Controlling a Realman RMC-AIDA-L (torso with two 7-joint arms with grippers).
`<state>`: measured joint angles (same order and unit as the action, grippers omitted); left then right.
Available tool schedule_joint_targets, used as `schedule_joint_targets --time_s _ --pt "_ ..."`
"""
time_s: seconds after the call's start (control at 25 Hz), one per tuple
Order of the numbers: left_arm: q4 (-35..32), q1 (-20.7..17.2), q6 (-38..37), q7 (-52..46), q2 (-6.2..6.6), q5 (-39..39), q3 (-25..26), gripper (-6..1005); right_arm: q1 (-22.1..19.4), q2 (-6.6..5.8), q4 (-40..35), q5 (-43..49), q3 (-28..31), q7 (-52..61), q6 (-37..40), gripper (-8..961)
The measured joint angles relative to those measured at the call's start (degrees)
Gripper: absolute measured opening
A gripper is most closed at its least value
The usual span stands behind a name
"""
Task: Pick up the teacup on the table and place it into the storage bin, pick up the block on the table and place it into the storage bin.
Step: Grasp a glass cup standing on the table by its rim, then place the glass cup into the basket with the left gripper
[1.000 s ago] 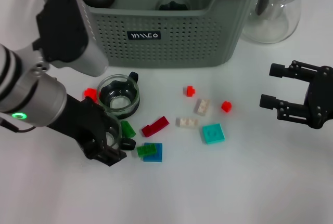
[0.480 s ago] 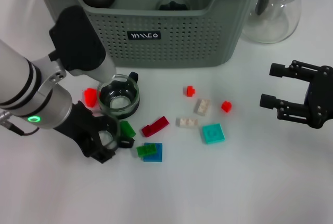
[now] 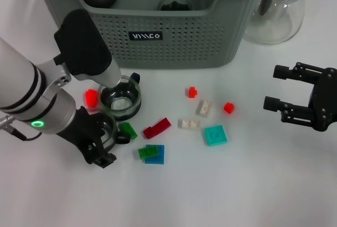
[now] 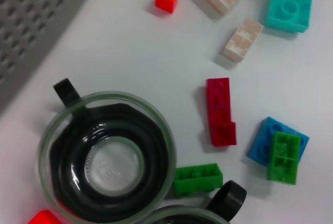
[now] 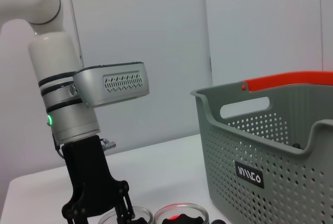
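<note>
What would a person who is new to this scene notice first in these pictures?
Probably the big grey-green storage bin at the back of the white table, then the bright toy blocks scattered in front of it, such as the turquoise block. Next comes the left gripper, down around a glass teacup beside a second glass teacup, while the right gripper hangs open, apart on the right.

Bright, even light from overhead falls on the white bench [image 3: 237,185], and the blocks cast only short, soft shadows. Small highlights glint on the teacup [image 4: 106,156] rim in the left wrist view. That close view is slightly soft, while the head view is sharp.
</note>
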<state>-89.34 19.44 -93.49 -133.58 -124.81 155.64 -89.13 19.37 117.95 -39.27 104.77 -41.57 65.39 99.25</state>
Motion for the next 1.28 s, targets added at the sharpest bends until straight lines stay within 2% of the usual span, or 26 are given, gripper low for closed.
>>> schedule_joint_targets --time_s 0.24,0.36,0.56,0.88,0.96,1.08,1.12,1.2,1.28 --pt "1.4 0.7 0.0 -1.3 0.0 0.5 0.1 633 0.2 -0.19 1.0 0.0 0.0 0.0 0.0 764" --pt "1.8 1.0 -0.1 -2.1 0.0 0.7 0.0 423 0.2 -0.36 1.3 0.1 -0.1 0.0 0.0 764" --pt "-0.5 0.8 -0.8 -2.7 0.0 0.8 -0.1 188 0.2 -0.59 1.5 0.1 0.0 0.2 0.1 764" --pt "-5.0 1.2 -5.8 -2.4 0.1 0.9 2.2 80 0.3 -0.71 1.5 0.1 0.0 0.7 0.3 765" --pt "-5.3 1.6 -7.4 -1.4 0.23 -1.4 4.8 53 0.3 -0.71 1.5 0.1 0.0 0.7 0.2 765" --pt "-3.0 2.9 -10.5 1.9 0.44 -7.5 12.0 41 0.3 -0.7 1.5 0.1 0.0 0.7 0.2 765" --pt "0.0 4.1 -12.7 4.3 0.57 -11.5 17.6 43 0.3 -0.7 1.5 0.1 0.0 0.7 0.2 765" --pt "4.3 5.8 -15.3 7.5 0.84 -15.2 24.8 45 0.3 -0.7 1.5 0.1 0.0 0.7 0.2 765" --pt "12.5 8.6 -19.2 12.1 1.9 -19.8 35.5 47 0.3 -0.67 1.5 0.1 0.0 0.7 0.2 765"
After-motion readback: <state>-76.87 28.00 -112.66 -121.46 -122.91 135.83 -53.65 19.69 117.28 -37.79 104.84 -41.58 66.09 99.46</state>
